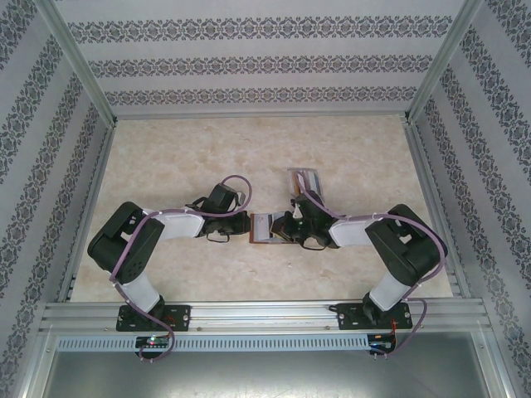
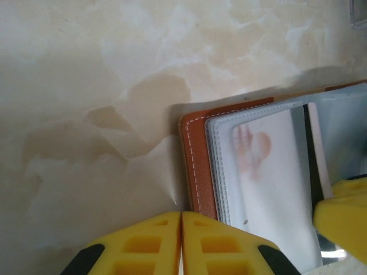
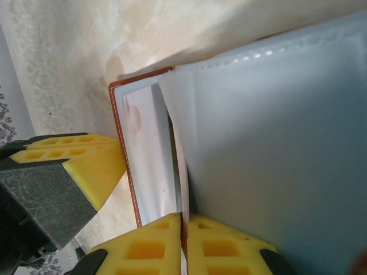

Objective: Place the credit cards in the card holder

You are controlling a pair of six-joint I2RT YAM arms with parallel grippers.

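Note:
The card holder (image 1: pixel 264 228), a reddish-brown leather wallet, lies open on the table between both grippers. Its stitched brown edge (image 2: pixel 198 154) frames clear plastic sleeves (image 2: pixel 269 172). My left gripper (image 2: pixel 182 216) is shut with nothing between its fingers, its tips resting at the wallet's left edge (image 1: pixel 243 225). My right gripper (image 3: pixel 184 220) is shut on the thin pale edge of the sleeve pages, with a large clear sleeve (image 3: pixel 269 149) raised beside it. From the left wrist the same edge (image 2: pixel 319 149) appears as a narrow pinkish strip.
A clear box of coloured cards stands just behind the right gripper (image 1: pixel 286 230). Patterned walls and metal rails enclose the marbled tabletop (image 1: pixel 166 157) on three sides. The left gripper's yellow fingers (image 3: pixel 74 157) sit close to the wallet's left edge (image 3: pixel 117 132).

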